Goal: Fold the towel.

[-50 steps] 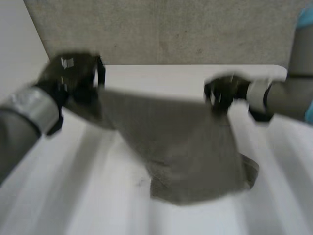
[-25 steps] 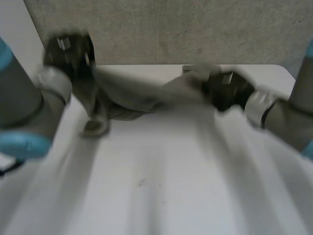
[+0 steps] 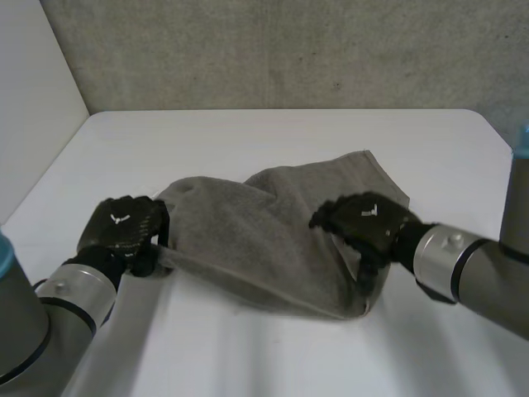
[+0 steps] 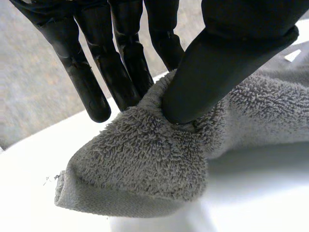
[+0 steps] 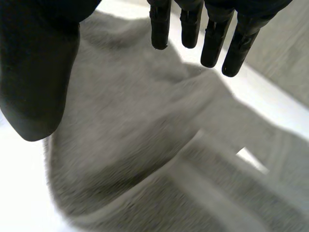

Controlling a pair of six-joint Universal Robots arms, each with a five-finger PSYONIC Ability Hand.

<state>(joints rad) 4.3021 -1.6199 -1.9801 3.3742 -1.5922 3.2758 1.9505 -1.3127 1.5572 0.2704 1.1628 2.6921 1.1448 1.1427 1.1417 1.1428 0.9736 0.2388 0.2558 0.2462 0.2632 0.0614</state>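
Two hands low on the bench [image 3: 273,136] now, and the towel [image 3: 248,240] is down between them, lying rumpled across the middle with a loose hump along its far side. It is not flat yet.

The left hand [image 3: 124,227] is at the towel's left corner. Its wrist view settles it: thumb [image 4: 212,72] pressed into the pile against the fingers [image 4: 120,63], clamped on that corner. The right hand [image 3: 364,219] sits over the towel's right side. In its own wrist view the fingers hang straight and the thumb stands well apart, with cloth under the palm and nothing pinched. That hand is spread, not gripping.

The step in hand, as I read it, is the lay-out: getting the towel spread before any fold. It looks only partly done. The next move calls for the right hand to close on its corner or edge. Then both hands should draw apart, low over the bench, to pull the cloth flat without bunching it again.

Against a second ago it's a big change. Then the towel hung in the air, stretched between two raised hands. Half a second ago it was swung toward the far edge. Now both hands have dropped nearer the camera and the towel rests on the bench.
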